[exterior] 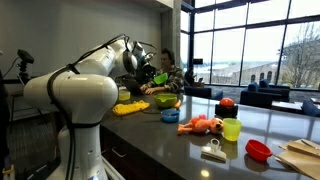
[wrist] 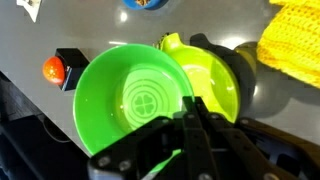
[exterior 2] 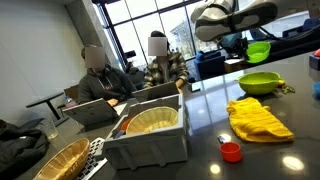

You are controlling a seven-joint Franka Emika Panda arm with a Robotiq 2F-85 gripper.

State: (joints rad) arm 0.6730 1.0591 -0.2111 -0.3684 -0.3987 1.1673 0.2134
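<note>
**Inspector:** Largest item first.

**Assistant:** Dark counter (exterior 2: 205,110), lying under the gripper (wrist: 192,108) and running out past it on every side. Next is the white arm (exterior: 75,95), bent over that counter.

**Inspector:** Then?

**Assistant:** A yellow cloth (wrist: 295,40) lies flat on the counter. In the wrist view it is beyond the fingertips and off to one side.

**Inspector:** Gripper condition?

**Assistant:** The fingers are drawn narrow and pinch the near rim of the green bowl (wrist: 135,100). The bowl hangs at the fingertips, raised off the counter.

**Inspector:** Beneath it?

**Assistant:** A lime bowl (exterior 2: 260,82) stands on the counter just below the held bowl. The two are apart in an exterior view and overlap in the wrist view.

**Inspector:** Smallest?

**Assistant:** An orange ball (wrist: 53,70), on the side of the gripper opposite the cloth. It appears to rest against a black block (wrist: 68,58), but the view is too coarse to confirm contact.
</note>
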